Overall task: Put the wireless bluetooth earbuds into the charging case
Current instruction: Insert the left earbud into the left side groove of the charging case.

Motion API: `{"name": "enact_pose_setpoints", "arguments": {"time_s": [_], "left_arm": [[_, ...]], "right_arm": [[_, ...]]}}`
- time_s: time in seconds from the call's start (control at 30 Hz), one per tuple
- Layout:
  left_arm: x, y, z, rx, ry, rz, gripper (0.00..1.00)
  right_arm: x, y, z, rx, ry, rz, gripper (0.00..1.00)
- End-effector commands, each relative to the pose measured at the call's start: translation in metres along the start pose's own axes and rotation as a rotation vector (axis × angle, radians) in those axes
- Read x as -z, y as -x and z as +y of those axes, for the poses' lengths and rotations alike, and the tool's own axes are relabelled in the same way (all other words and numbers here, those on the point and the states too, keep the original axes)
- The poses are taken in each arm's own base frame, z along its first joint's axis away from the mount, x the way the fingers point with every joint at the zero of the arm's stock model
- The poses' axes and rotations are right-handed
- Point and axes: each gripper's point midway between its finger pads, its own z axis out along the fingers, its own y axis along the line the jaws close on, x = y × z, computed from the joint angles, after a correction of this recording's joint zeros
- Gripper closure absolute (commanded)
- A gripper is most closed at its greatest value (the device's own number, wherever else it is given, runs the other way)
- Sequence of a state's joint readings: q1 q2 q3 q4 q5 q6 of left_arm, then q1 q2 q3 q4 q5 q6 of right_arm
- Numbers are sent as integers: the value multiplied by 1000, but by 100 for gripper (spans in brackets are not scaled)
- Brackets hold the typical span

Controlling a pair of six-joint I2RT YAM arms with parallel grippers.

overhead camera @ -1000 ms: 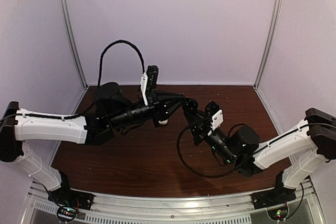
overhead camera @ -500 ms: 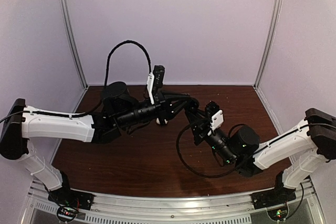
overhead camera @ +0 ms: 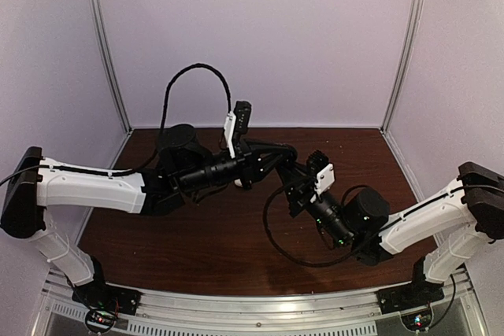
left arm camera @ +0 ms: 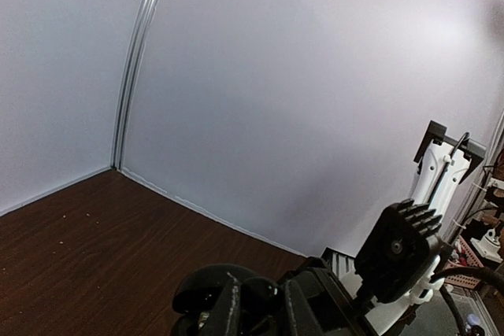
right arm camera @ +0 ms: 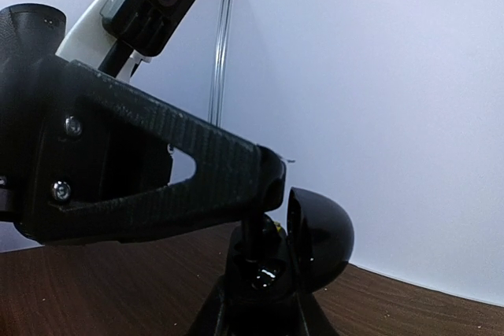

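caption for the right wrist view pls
Left gripper poised over the open black charging case clamped in the right gripper

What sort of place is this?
Most likely a robot lab test booth: a dark wooden table boxed in by plain pale walls on metal posts, with a left arm and a right arm mounted on a metal rail at its near edge.

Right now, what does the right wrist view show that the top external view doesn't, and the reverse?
Right wrist only: the glossy black charging case, open, gripped by the right gripper. Top external only: the whole left arm and right arm, plus a small white object under the left arm. Both: the left gripper, shut, meeting the right gripper, and the brown table.
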State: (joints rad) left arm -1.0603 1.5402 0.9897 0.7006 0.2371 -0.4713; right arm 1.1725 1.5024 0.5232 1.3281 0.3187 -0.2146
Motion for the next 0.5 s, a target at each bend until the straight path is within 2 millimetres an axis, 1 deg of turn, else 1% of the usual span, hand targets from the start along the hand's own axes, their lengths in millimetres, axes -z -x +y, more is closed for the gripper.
{"name": "enact_pose_setpoints", "arguments": {"time_s": [0.0, 0.27, 0.47], "left_arm": [[-4, 14, -1, -3, 9, -39, 96], [-3, 11, 4, 0, 36, -26, 96], [-3, 9, 11, 12, 74, -18, 95]], "right_arm": [[-3, 16, -1, -13, -16, -40, 100], [-2, 17, -1, -3, -21, -42, 100], [0, 21, -5, -4, -37, -56, 100]]}}
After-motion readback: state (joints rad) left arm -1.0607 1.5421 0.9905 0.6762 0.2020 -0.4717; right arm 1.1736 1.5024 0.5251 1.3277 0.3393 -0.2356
